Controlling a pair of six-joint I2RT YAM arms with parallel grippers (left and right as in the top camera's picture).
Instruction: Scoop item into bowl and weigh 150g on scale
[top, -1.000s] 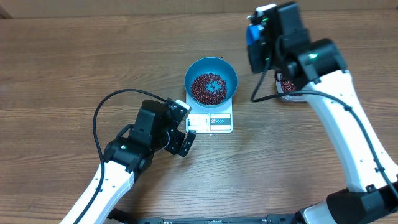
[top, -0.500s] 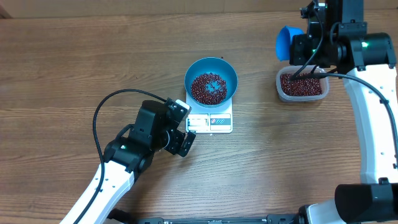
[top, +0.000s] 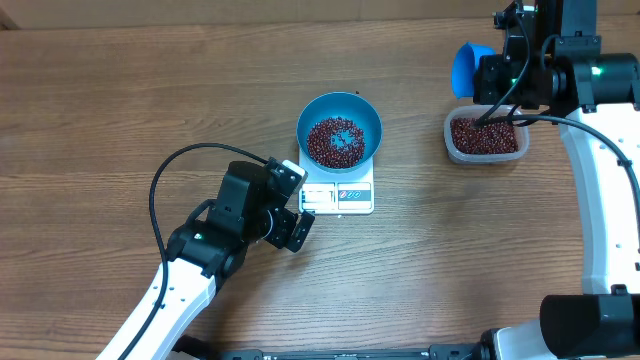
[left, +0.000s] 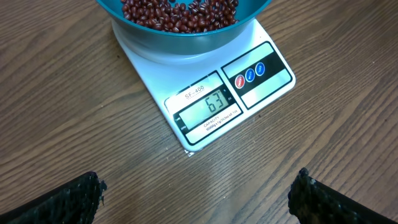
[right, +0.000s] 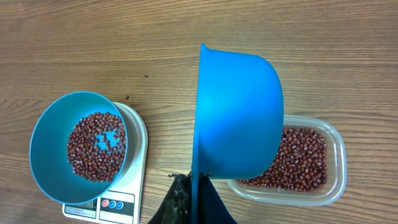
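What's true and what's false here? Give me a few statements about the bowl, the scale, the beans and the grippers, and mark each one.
1. The blue bowl sits on the white scale. True.
2. The bowl is empty. False: dark red beans lie in it.
3. The scale's display reads 150. False: it shows 63.
4. The right gripper is shut on a blue scoop, at its handle. True.
5. The left gripper grips the scale. False: it is open, short of the scale, touching nothing.
6. The clear tub holds beans. True.
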